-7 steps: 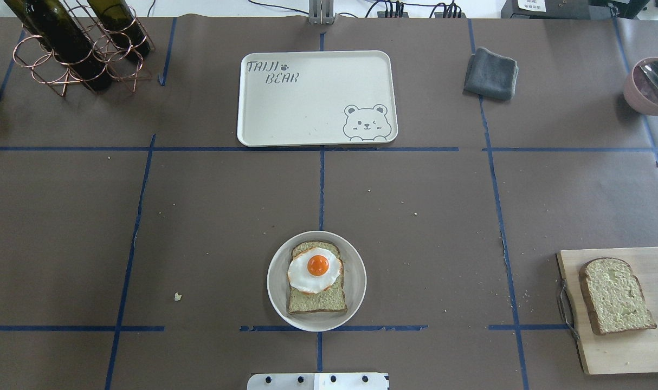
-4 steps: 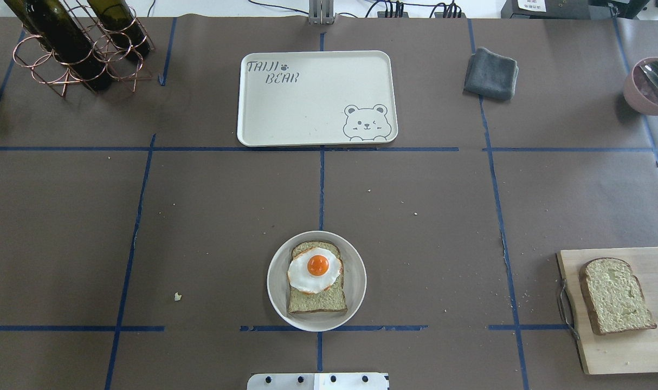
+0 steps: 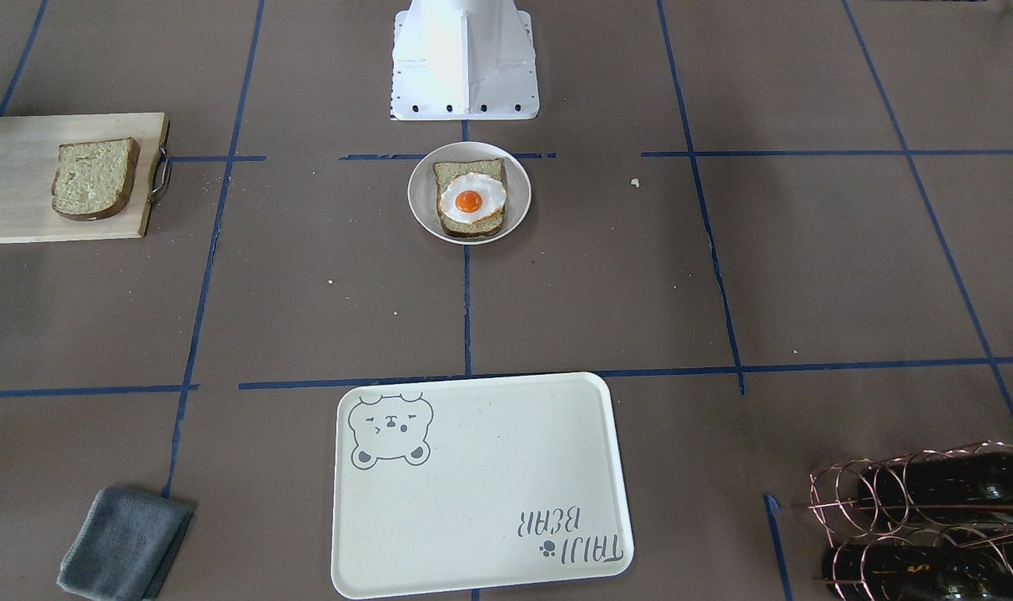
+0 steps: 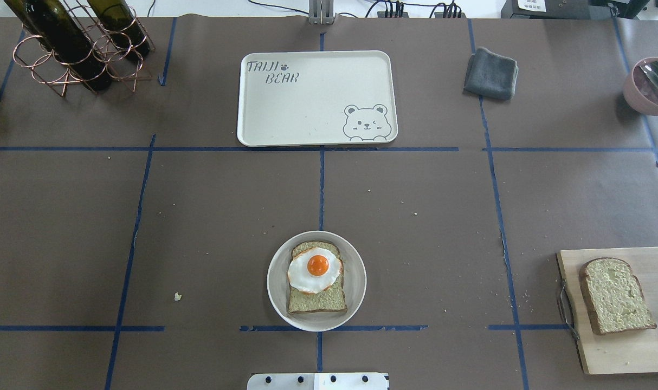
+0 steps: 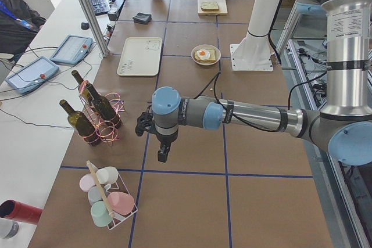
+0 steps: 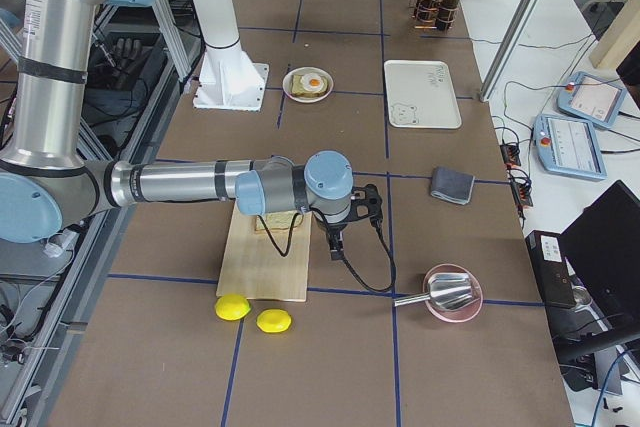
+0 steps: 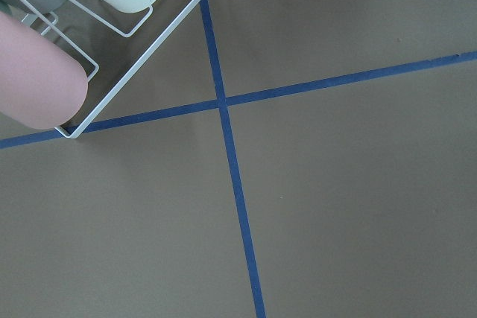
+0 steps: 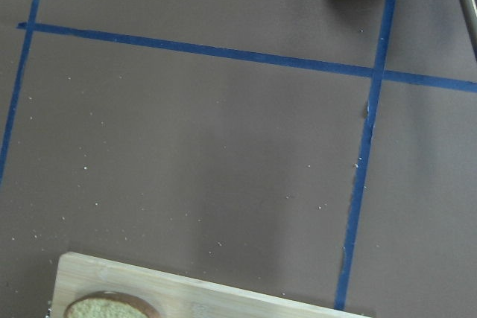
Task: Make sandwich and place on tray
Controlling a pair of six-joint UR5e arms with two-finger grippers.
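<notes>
Item 1: grey lettering [image 4: 272, 72] "TAIJI BEAR", in slanted capitals on two lines, printed in one corner of the cream-white tray [image 4: 318, 108] on the counter [image 4: 415, 244]. A small grey paw print [image 4: 284, 66] follows "TAIJI" (upright in the overhead view, upside down in the front-facing view).

Item 2: grey bear face [image 4: 366, 123], one eye winking, drawn in the tray's diagonally opposite corner; no words with it.

Item 3: white label [image 4: 532, 4] on a dark box [image 4: 562, 10] at the far edge of the overhead view; print too small to read.
</notes>
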